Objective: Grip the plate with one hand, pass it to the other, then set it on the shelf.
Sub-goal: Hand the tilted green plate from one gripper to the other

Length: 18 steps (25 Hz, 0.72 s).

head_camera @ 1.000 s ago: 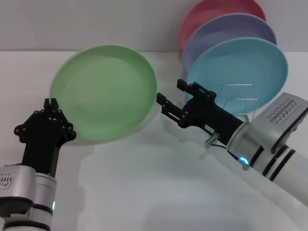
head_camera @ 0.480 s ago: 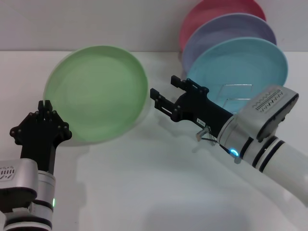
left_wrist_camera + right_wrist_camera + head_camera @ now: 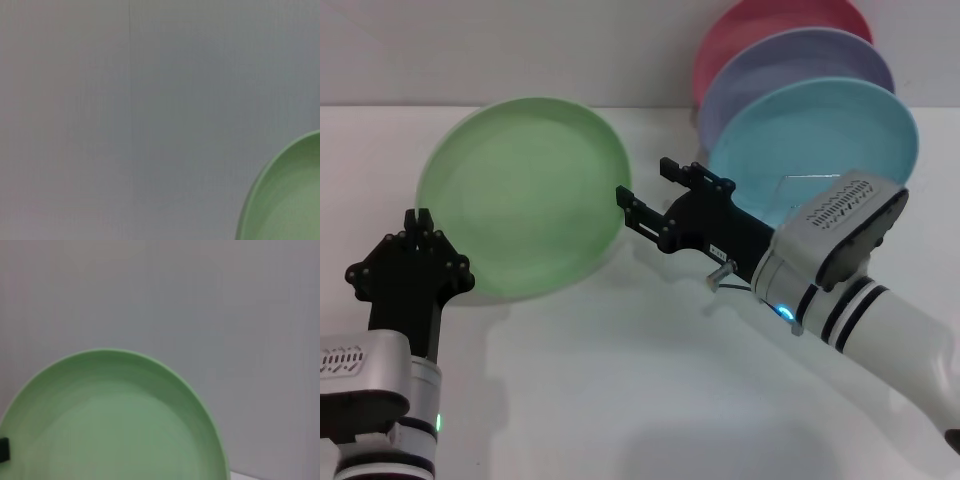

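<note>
Plate [image 3: 525, 195] was pinched at its left edge by left tool [image 3: 418, 222]; right tool [image 3: 643, 194], spread, sat beside the rim. Shelf [image 3: 812, 180] was mostly hidden.

We see the shelf [image 3: 812, 192] only as a few thin rods, mostly behind the right hand [image 3: 650, 196] and its arm. In both wrist views the plate [image 3: 115, 425] is cut off at the frame's edge, toward 5 o'clock in the left one. The red plate [image 3: 760, 25] at 1 o'clock is cut by the top edge.
</note>
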### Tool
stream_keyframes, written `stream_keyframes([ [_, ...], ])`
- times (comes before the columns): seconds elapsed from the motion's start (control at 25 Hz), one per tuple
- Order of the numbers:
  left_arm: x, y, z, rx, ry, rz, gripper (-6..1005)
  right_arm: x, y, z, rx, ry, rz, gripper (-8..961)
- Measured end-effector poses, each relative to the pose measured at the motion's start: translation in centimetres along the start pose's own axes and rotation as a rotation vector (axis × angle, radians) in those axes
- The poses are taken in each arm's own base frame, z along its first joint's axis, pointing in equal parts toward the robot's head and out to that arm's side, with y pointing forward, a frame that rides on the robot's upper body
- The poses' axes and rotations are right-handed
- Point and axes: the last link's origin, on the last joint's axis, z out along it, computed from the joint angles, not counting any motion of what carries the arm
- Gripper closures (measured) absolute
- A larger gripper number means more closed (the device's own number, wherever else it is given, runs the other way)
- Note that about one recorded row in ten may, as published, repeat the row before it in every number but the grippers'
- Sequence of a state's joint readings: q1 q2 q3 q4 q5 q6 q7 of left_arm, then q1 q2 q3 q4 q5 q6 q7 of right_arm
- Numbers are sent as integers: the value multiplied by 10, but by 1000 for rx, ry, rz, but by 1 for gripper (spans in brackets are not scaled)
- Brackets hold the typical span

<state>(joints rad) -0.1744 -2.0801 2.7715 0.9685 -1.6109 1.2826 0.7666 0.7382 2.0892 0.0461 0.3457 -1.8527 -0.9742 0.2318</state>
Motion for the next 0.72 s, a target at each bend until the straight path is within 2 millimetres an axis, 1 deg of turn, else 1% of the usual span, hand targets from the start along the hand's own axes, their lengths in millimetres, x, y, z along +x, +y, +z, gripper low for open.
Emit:
stream_keyframes([
  [0.2, 2, 3, -2, 1, 5, 20, 932, 0, -1, 2, 16, 8, 9, 255],
  [0.72, 1, 6, -8, -8, -5, 40, 930, -1, -2, 5, 21, 15, 0, 258],
])
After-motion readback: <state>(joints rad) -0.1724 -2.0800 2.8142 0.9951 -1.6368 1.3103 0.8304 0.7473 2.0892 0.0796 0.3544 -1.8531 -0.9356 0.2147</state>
